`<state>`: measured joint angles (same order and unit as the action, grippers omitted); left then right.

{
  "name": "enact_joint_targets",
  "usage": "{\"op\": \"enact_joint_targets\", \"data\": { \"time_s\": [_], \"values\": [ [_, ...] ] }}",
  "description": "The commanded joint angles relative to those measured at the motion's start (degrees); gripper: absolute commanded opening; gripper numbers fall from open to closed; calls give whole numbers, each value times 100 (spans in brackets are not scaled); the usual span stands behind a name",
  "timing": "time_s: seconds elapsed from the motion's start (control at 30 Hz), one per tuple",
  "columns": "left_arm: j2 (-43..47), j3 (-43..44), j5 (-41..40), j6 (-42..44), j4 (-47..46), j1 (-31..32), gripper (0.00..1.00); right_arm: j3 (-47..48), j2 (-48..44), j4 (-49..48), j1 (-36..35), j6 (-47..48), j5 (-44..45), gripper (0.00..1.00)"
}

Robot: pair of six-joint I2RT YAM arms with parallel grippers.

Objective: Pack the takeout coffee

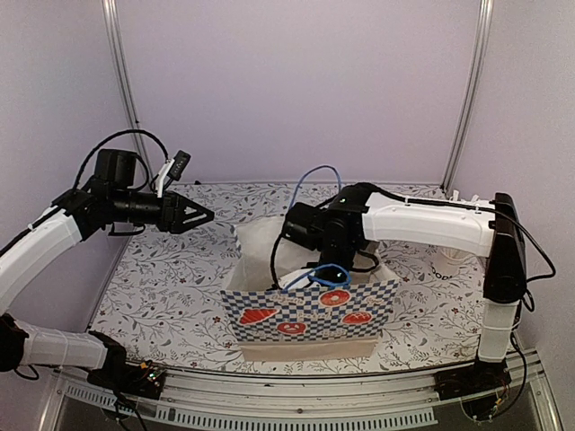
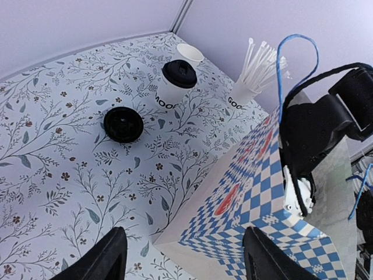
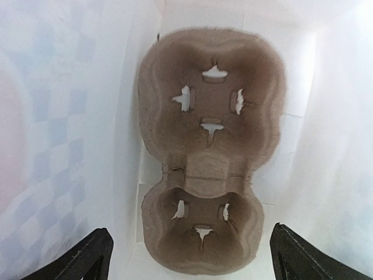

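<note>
Lilac walls back a counter (image 1: 153, 287) covered in a leafy floral print, and on it, near the front edge and a little right of the middle, stands a blue-checked paper bag (image 1: 310, 310) with its mouth open.

Your right fingers (image 3: 87, 259) are down inside that bag, spread wide with nothing between them. Below them a brown pulp cup carrier (image 3: 210, 116) lies flat on the bag's floor, and both of its wells are empty.

Your left fingers (image 1: 196, 215) hover above the left side of the counter, well apart from the bag. They are also open fairly wide and hold nothing.

The takeout coffee (image 2: 175, 84) is not packed. It stands upright on the counter toward the far right corner, beyond the bag, with its black lid on. Near it are a lidless white cup (image 2: 190, 53), a white cup of sticks (image 2: 247, 87) and a loose black lid (image 2: 123, 124) lying flat on the print.

You can take it that the groundwork is done: the bag is open and the carrier is seated. The main step is left. You need to grip the lidded cup, carry it upright over the bag's rim and lower it into one of the wells. The right arm looks nearer to the cup, but it must first come up out of the bag without snagging the blue handle.
</note>
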<state>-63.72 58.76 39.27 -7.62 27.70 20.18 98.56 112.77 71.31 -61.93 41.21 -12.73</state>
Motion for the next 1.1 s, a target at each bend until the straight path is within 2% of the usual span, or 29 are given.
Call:
{"op": "enact_joint_targets", "data": {
  "time_s": [0.0, 0.23, 0.4, 0.53, 0.8, 1.07],
  "values": [
    [-35, 215, 240, -109, -105, -22, 71, 252, -489, 169, -56, 65, -130, 99],
    [-487, 863, 172, 17, 72, 299, 69, 818, -830, 462, -56, 349, -250, 99],
    [-949, 1706, -110, 385, 347, 1014, 69, 1242, -1102, 488, -48, 731, -106, 99],
    [-1205, 2158, -131, 566, 482, 1466, 69, 1233, -1366, 424, -22, 981, -22, 99],
    [-2010, 2833, -517, 970, 1095, 2179, 68, 1415, -2136, 372, 281, 1412, -504, 99],
    [-2819, 3449, -734, 1208, 1471, 2580, 64, 1394, -2678, 382, 616, 1671, -384, 99]
  ]
}}
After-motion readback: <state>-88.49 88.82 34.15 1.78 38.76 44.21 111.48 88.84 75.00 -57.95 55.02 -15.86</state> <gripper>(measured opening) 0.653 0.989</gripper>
